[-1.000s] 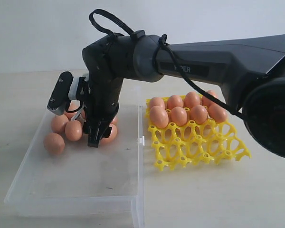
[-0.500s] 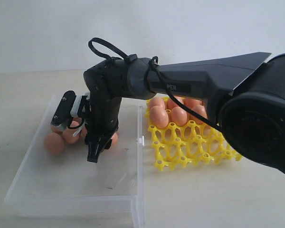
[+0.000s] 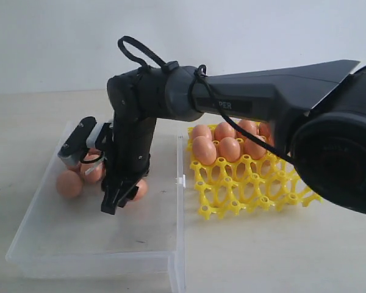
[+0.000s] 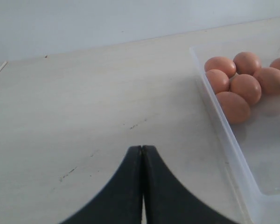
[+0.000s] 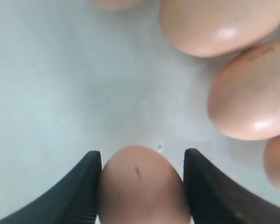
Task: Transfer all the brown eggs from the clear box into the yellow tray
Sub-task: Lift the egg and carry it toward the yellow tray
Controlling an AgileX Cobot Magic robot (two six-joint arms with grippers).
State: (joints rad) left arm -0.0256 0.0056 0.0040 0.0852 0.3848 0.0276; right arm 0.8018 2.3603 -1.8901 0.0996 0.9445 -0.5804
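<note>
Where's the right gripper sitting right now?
The right gripper is low inside the clear box, left of the yellow tray in the exterior view, its jaws closed on one brown egg beside the other eggs.

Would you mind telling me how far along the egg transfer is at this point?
Done: the two back rows of the yellow tray hold brown eggs. In hand: the right tool is closed on one egg, low inside the clear box. Left: a cluster of eggs lies in the box, and the tray's front cups are empty.
</note>
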